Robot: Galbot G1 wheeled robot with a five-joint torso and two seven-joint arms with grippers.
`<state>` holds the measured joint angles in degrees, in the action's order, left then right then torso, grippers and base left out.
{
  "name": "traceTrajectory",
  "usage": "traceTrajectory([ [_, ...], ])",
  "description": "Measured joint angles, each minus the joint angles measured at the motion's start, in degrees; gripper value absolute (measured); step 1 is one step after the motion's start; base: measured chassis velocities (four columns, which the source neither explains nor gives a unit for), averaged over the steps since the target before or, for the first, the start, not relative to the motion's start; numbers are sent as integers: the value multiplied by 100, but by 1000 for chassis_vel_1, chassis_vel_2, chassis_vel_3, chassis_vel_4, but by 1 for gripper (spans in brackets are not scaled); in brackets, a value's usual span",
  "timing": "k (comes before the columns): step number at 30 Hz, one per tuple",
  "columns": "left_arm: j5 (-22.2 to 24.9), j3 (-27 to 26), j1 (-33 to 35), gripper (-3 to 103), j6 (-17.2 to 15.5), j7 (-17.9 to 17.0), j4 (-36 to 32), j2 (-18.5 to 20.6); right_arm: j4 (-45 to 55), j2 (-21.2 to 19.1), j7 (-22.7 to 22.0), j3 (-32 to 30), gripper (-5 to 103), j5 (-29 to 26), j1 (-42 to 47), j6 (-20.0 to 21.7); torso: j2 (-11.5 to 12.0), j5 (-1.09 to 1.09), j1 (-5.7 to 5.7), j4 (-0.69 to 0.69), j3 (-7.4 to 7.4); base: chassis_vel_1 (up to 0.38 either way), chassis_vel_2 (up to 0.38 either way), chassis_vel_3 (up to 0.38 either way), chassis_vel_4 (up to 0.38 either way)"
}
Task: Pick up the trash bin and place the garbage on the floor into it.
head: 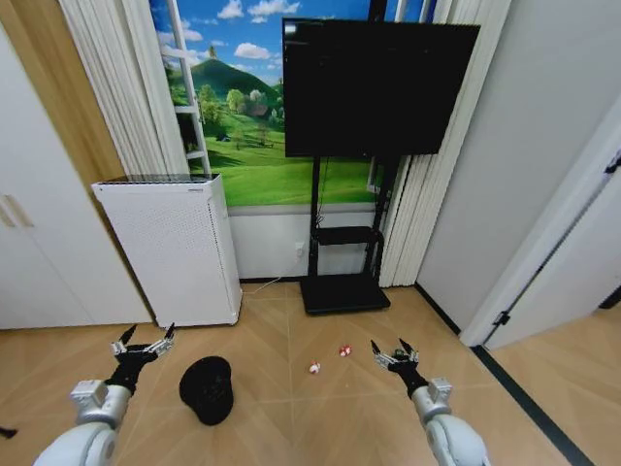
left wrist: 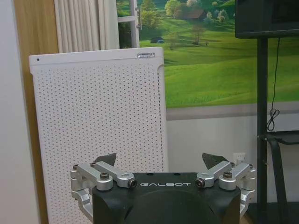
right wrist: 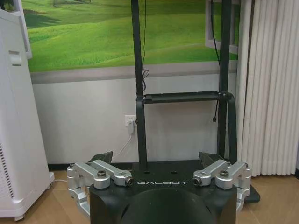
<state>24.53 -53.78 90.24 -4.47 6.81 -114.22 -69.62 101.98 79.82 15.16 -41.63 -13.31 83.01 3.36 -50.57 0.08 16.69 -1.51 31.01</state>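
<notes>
Mesh trash bin (head: 207,388) lies tipped on floor (head: 291,427), near left gripper (head: 144,342). Both pincers wide, empty; right gripper (head: 392,354) beside red-white scraps (head: 329,358). You risk rolling the bin away with a glancing grasp.

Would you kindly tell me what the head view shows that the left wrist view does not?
Head view: the black trash bin on the floor, two red-and-white scraps, and both open grippers, left and right, held low in front. Left wrist view: the left gripper up close. Both: the white air purifier, the green landscape picture and the TV stand.
</notes>
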Motion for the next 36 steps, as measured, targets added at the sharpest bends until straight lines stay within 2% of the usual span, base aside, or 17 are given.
traceTrajectory([
  [2, -1, 2, -2, 100, 0, 0, 3, -1, -2, 0, 0, 1, 100, 2, -1, 0, 0, -2, 0, 0, 0, -390, 372, 390, -347],
  [3, -7, 18, -17, 100, 0, 1, 31, -13, -16, 2, 1, 1, 100, 28, -9, 1, 0, -17, 0, -2, 0, -346, 355, 379, -359],
  [4, -7, 18, -17, 100, 0, 1, 31, -13, -16, 2, 1, 1, 100, 28, -9, 1, 0, -17, 0, -2, 0, -346, 355, 379, -359],
  [5, -7, 24, -28, 100, 3, -9, 41, -21, -20, 0, 68, 8, 100, 30, -2, 37, 0, 5, 1, 0, 0, -334, 374, 368, -359],
  [6, -7, 27, -30, 100, 5, -16, 47, -27, -7, -2, 100, 9, 100, 28, 11, 74, 0, -1, 0, 0, 0, -334, 374, 364, -354],
  [7, -6, 43, -31, 100, 4, -21, 58, -41, 9, -2, 104, 12, 100, 27, 18, 93, 0, -23, 2, -3, 1, -358, 315, 364, -281],
  [8, -6, 43, -31, 100, 4, -21, 58, -41, 9, -2, 104, 12, 100, 27, 18, 93, 0, -23, 2, -3, 1, -358, 315, 364, -281],
  [10, -21, 46, -11, 100, -93, -40, 40, -53, 7, 14, 86, 27, 100, 31, 17, 105, 2, 2, 5, -2, 2, -314, 294, 254, -252],
  [12, -44, 47, 10, 100, -165, -63, 18, -65, -5, 21, 67, 30, 100, 36, 6, 105, 12, -3, 5, 1, -1, -213, 213, 210, -82],
  [13, -61, 48, 21, 100, -198, -68, 8, -71, -5, 23, 57, 32, 100, 37, 8, 104, 25, -15, -1, -6, -10, -213, 118, 110, -82],
  [14, -82, 48, 31, 100, -226, -79, -3, -78, -5, 23, 50, 40, 100, 39, 16, 104, 58, -13, -19, -8, -31, -152, 118, 1, -80],
  [15, -90, 46, 34, 100, -231, -86, -6, -83, -6, 23, 50, 52, 100, 40, 15, 104, 86, -3, -31, -2, -46, 0, 0, 0, 0],
  [17, -100, 45, 33, 100, -236, -90, -7, -86, -10, 23, 50, 59, 100, 43, 19, 103, 116, -3, -46, -4, -63, 0, 0, 0, 0],
  [18, -117, 44, 32, 100, -243, -95, -4, -88, -18, 24, 49, 65, 100, 47, 20, 98, 158, -12, -71, -3, -91, 48, -9, -29, 60],
  [22, -128, 29, 32, 100, -262, -99, -3, -85, -45, 55, 41, 84, 100, 56, 19, 87, 262, -5, -121, -3, -149, 74, -57, -48, 77],
  [25, -126, 17, 31, 100, -271, -99, 10, -69, -67, 76, 38, 98, 100, 67, 27, 75, 344, -11, -154, -3, -196, 41, -57, -57, 62],
  [36, -124, 0, 30, 100, -266, -94, 105, -40, -207, 166, 36, 133, 100, 130, 42, -11, 635, -10, -273, -4, -359, 0, 0, 0, 0],
])
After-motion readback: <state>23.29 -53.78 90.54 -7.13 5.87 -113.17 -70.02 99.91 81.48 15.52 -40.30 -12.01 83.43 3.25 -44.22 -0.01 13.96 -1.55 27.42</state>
